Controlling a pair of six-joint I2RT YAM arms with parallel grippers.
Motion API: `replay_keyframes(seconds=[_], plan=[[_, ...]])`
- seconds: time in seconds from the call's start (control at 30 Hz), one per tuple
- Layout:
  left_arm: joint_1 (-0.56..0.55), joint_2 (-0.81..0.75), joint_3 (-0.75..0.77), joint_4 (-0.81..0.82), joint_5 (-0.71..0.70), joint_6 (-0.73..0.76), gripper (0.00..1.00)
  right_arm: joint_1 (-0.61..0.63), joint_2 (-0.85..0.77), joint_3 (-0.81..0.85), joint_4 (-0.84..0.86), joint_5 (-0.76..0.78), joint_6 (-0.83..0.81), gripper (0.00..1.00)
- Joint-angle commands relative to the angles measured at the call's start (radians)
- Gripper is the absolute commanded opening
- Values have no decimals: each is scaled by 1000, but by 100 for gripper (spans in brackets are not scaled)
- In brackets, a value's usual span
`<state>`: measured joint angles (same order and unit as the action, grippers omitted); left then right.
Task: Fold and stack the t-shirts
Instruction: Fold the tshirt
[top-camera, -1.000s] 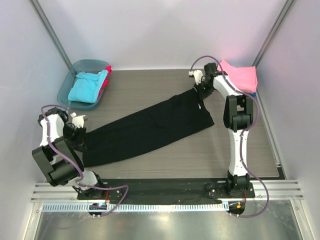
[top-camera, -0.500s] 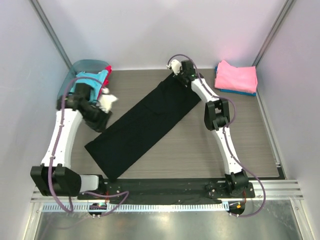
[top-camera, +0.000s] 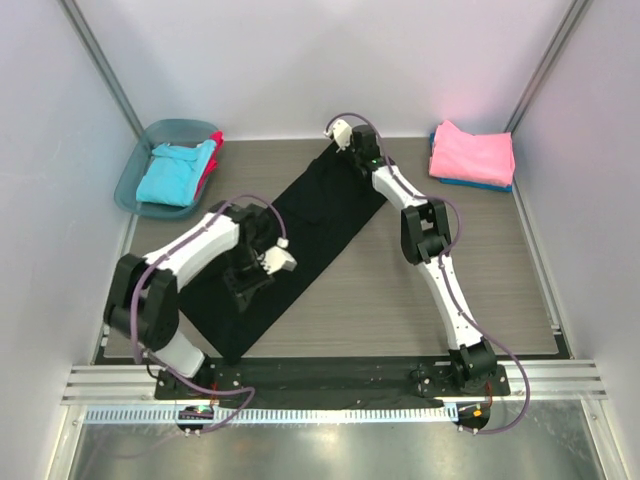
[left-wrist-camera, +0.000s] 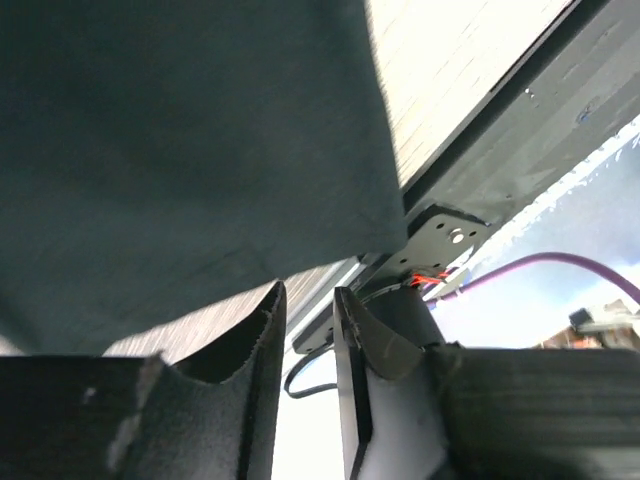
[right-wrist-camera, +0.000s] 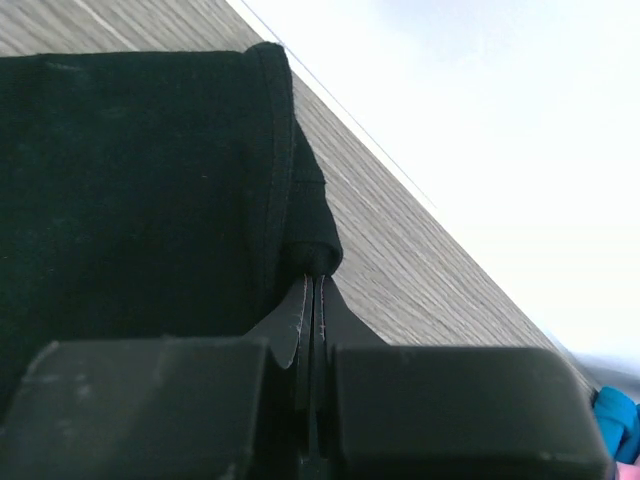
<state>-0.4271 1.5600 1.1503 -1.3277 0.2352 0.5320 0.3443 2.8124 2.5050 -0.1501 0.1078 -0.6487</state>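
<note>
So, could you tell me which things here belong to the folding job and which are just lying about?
Job: black t-shirt, pink tee, blue tee beneath it, turquoise tee, red tee.
Lying about: teal tub holding the last two.

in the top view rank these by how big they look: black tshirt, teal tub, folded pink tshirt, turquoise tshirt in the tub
1. black t-shirt
2. teal tub
3. pink t-shirt
4. turquoise t-shirt, only slightly smaller than the pink one, so it is a close call

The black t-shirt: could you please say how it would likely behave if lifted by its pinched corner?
Probably floppy: the black t-shirt lies flat and bunches where the right gripper pinches it. Lifted there, its long body would likely hang and drag.
</note>
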Motion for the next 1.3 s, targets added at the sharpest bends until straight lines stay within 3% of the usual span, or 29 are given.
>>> replay_keyframes(seconds=[0.0,0.17,0.33,0.63,0.87,1.07,1.27], plan=[[-77,70,-24,27,24,-38,26,1,-8,14,78,29,21,1],[-188,204,-41,148,30,-85,22,-10,-21,14,83,12,32,1],[-220,322,-9,231,15,-115,21,-19,-36,-23,124,-19,20,1],[-352,495,69,297,72,-148,19,-21,15,18,216,-80,32,1],[-510,613,219,282,153,-167,19,-21,71,40,303,-95,37,1],[-532,721,419,239,177,-175,18,-14,113,84,379,-145,58,1],[-532,703,546,211,150,-184,20,-5,153,126,520,-172,154,1]])
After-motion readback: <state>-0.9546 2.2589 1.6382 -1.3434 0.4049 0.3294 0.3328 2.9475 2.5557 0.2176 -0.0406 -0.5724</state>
